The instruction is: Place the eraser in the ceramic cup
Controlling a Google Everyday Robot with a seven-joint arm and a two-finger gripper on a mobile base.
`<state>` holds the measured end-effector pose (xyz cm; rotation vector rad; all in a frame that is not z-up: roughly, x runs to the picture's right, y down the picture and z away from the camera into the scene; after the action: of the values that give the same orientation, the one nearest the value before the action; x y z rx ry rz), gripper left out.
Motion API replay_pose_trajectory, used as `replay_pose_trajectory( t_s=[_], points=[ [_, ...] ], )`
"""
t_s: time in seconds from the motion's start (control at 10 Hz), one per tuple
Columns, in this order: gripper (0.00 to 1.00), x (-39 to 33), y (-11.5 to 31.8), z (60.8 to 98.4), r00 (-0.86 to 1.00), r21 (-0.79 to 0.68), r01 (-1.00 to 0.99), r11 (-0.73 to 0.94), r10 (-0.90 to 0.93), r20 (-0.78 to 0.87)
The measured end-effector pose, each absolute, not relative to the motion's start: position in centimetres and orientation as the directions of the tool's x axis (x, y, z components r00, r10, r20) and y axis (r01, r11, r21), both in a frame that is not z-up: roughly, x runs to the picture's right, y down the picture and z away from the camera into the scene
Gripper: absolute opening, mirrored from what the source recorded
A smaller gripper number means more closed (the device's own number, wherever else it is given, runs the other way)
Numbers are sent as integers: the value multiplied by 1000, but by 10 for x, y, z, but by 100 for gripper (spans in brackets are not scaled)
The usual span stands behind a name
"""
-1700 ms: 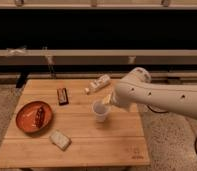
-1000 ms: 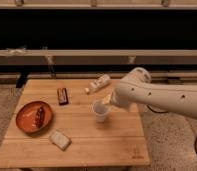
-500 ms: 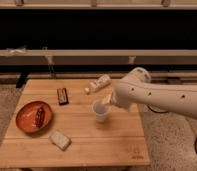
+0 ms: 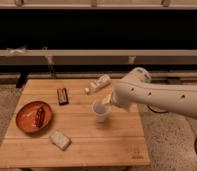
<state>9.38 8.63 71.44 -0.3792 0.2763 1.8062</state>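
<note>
The white ceramic cup (image 4: 99, 111) stands upright near the middle of the wooden table (image 4: 92, 145). My gripper (image 4: 108, 100) is at the end of the white arm (image 4: 157, 97), which reaches in from the right. It sits just above the cup's right rim. A pale rectangular block (image 4: 59, 139), possibly the eraser, lies at the front left of the table, well away from the gripper. Something pale shows at the gripper's tip.
An orange plate (image 4: 23, 122) with a brown bar on it sits at the left. A dark bar (image 4: 63, 96) lies behind it. A white bottle (image 4: 98, 83) lies on its side at the back. Dark shelving runs behind the table.
</note>
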Motion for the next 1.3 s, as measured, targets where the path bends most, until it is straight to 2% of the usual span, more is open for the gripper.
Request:
replay_pose_trajectory(
  t_s=[0.7,1.3],
  points=[
    [80,87,85,716,-200,-13,-975,-223,895,-399],
    [80,-31,55,742,35,-123,-992,-13,922,-385]
  ],
)
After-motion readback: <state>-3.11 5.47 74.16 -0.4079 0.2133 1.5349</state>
